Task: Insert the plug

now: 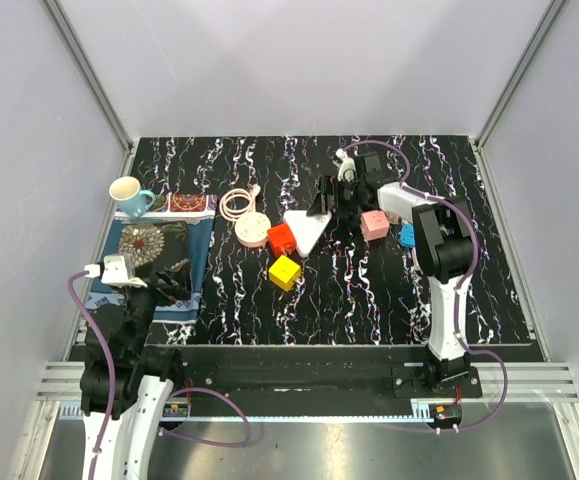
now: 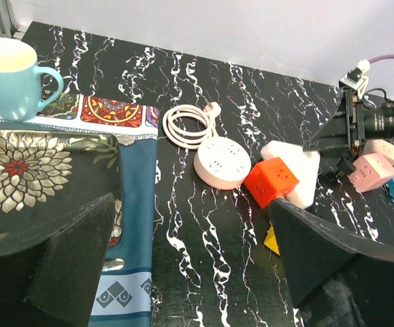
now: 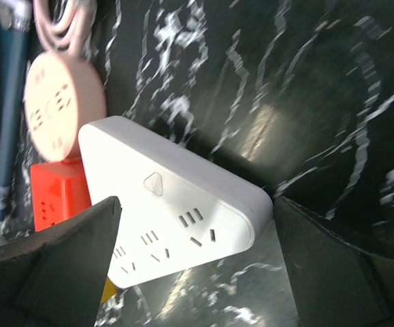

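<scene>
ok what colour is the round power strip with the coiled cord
The round power strip is pale pink; the left wrist view shows it best.

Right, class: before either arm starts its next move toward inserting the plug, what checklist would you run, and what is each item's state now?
1. Right gripper open: ok, jaws wide, the white strip between them but not held.
2. Left gripper open: ok, also holding nothing.
3. Plug in a gripper: not ok, it lies loose beside its coiled cable.
4. Sockets on the white strip face up and are unblocked: ok.
5. Free room around the white strip: not ok, the red cube sits against it.
6. Cable long enough to reach the white strip: ok, there is plenty of slack in the coil.
</scene>
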`<state>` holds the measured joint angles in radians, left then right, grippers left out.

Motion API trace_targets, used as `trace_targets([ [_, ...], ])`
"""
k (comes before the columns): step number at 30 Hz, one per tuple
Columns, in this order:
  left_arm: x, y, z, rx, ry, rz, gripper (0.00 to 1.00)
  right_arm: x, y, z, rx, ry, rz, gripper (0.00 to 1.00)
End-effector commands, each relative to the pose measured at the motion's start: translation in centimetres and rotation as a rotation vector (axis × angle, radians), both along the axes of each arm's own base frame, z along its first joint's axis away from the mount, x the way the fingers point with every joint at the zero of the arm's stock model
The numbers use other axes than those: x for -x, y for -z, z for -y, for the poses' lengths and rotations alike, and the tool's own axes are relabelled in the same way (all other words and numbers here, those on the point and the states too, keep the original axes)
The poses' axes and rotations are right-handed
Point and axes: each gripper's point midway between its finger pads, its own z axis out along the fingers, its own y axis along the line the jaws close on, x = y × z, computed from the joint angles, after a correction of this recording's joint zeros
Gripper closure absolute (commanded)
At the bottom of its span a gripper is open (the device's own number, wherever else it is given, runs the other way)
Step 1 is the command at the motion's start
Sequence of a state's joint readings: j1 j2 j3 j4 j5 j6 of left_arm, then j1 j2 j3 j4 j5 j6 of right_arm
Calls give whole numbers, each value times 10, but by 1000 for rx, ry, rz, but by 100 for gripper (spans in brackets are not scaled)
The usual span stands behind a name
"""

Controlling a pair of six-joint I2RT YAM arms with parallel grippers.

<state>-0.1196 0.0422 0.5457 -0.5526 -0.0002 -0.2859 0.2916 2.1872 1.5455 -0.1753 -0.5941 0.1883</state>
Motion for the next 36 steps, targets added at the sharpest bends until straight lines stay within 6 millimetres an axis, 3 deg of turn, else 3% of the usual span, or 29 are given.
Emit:
trace_targets([
  [1, 4, -18, -1, 11, -3, 62, 1, 18, -43, -13, -73, 0, 46, 0],
  [7, 3, -17, -1, 13, -4, 59, 1, 3, -38, -13, -22, -24, 85, 0],
  [16, -2, -11, -1, 7, -11, 16, 1, 0, -34, -44, 102, -123, 176, 0],
  [24, -3, -10, 0, 9, -3, 5, 1, 27, -7, -61, 227, -232, 164, 1],
  [29, -1, -12, 0, 11, -3, 20, 1, 48, 0, -49, 250, -218, 115, 3],
  [30, 0, -13, 4, 12, 20, 26, 1, 50, -7, -45, 256, -206, 124, 4],
  [31, 1, -13, 4, 13, 23, 32, 1, 62, 1, -38, 269, -201, 94, 4],
  [32, 1, -14, 5, 14, 26, 37, 1, 65, -9, -35, 269, -189, 106, 5],
  [34, 3, -16, 6, 15, 34, 49, 1, 86, 1, -23, 292, -181, 63, 5],
  [36, 5, -18, 7, 18, 41, 58, 1, 98, -4, -16, 301, -153, 55, 6],
])
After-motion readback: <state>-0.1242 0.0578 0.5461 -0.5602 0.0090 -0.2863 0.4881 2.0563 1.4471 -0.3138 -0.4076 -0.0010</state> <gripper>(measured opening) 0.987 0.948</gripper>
